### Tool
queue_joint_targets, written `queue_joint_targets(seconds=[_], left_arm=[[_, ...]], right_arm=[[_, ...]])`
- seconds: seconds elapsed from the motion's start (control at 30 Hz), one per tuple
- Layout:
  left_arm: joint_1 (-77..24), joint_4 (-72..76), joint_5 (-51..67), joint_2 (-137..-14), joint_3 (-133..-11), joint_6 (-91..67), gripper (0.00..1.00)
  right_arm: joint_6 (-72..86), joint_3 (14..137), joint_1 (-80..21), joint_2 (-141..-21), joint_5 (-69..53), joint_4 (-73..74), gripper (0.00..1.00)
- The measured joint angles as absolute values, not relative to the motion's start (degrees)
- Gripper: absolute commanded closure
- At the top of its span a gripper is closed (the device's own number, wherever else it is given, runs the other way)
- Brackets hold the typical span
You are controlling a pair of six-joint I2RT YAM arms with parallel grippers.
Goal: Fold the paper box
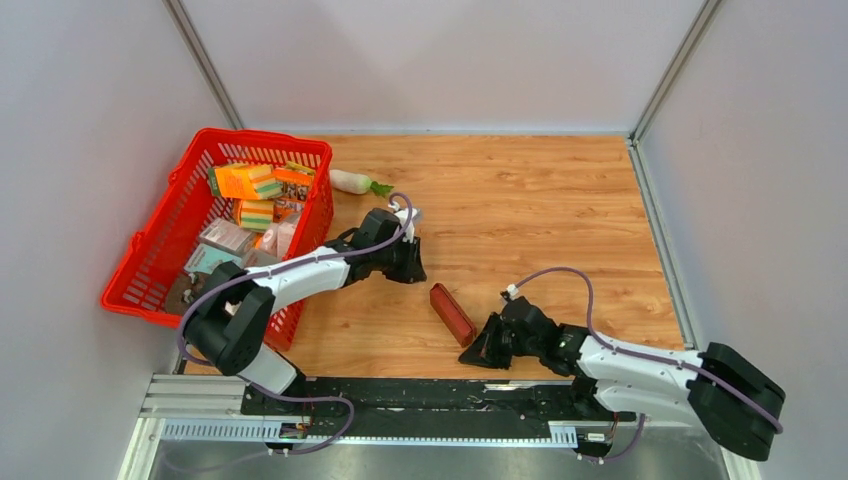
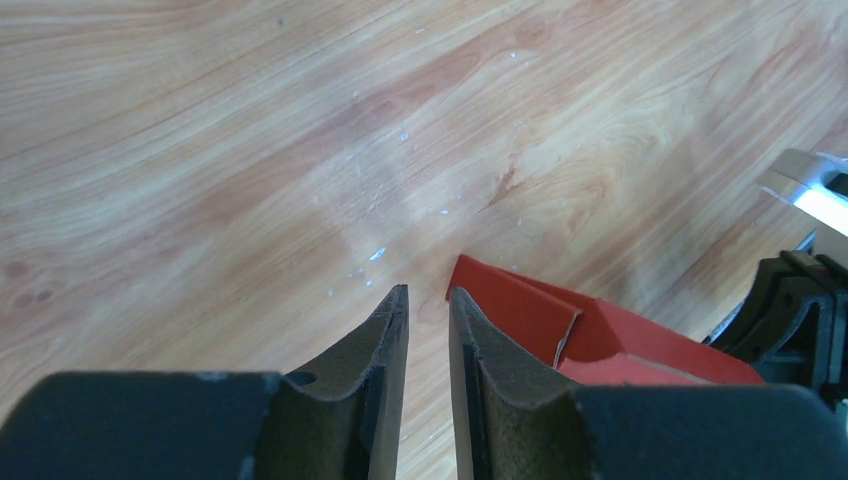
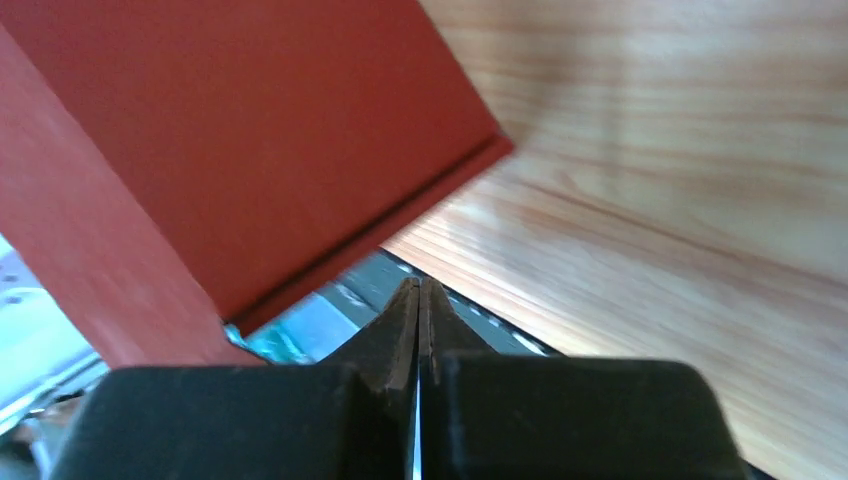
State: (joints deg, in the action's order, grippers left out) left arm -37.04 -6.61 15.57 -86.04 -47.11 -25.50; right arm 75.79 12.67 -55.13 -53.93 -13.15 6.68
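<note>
At the desk's left edge, a red basket is holding packets. Just right of its far corner, a white radish is lying on the desk. Toward the desk's middle, the left gripper is pointing down at the surface, its fingers standing slightly apart with nothing between them. Right of those fingers, toward the near edge at about mid-width, the box is lying aslant between the two grippers, apart from the left one. It is showing a creased panel edge in the left wrist view. At the box's near end, the right gripper is sitting low, its fingers pressed together on nothing. Whether the tips are touching the box cannot be told.
</note>
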Motion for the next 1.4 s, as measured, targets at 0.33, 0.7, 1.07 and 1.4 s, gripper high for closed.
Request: queue_joint_targets(seconds=[0.33, 0.7, 1.07, 1.4], left_arm=[[-36.9, -3.8, 17.0, -89.3, -48.4, -28.6, 0.69], [-36.2, -4.4, 13.4, -78.9, -42.9, -28.8, 0.67], [-35.8, -9.2, 11.5, -68.1, -38.3, -28.6, 0.57], [-36.2, -6.5, 19.4, -66.7, -37.7, -31.6, 0.57]], right_arm=[[87.9, 7.9, -51.8, -70.0, -13.0, -25.1, 1.00], [78.7, 10.8, -40.1, -75.0, -11.1, -25.3, 1.00], [59.2, 26.5, -38.0, -67.5, -7.5, 8.6, 0.63], [43.0, 38.1, -40.3, -55.9, 0.2, 35.1, 0.48]])
